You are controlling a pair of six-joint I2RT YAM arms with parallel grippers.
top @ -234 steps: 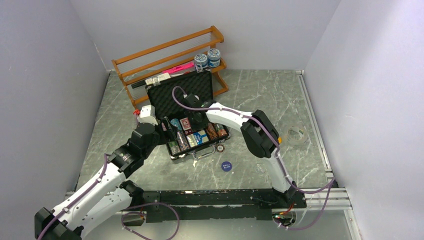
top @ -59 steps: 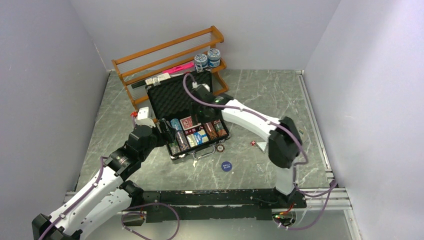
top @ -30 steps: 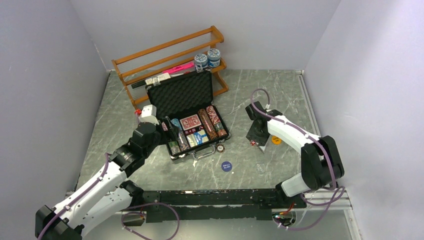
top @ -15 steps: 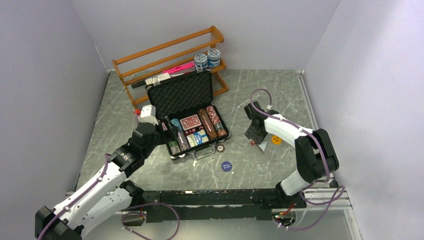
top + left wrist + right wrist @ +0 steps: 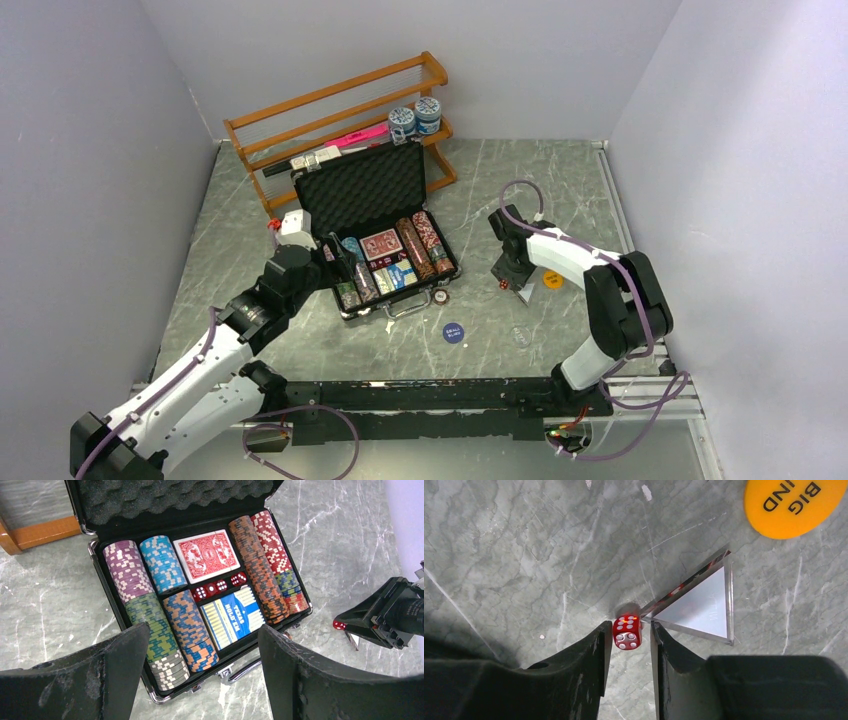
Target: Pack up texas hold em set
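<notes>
Red die [image 5: 627, 632] is being bracketed on the table [image 5: 514, 545] by the right gripper [image 5: 506, 283]; jaws are standing narrowly apart, a slit showing on one side, nothing being lifted; die is lying well right of the open briefcase [image 5: 165, 495], near an orange disc [image 5: 791, 502]; left gripper [image 5: 202, 642] is being held wide open above the briefcase, nothing being gripped.

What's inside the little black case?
The black case holds rows of chip stacks, a red card deck, a blue card deck and red dice between them. Anything beneath these is covered.
</notes>
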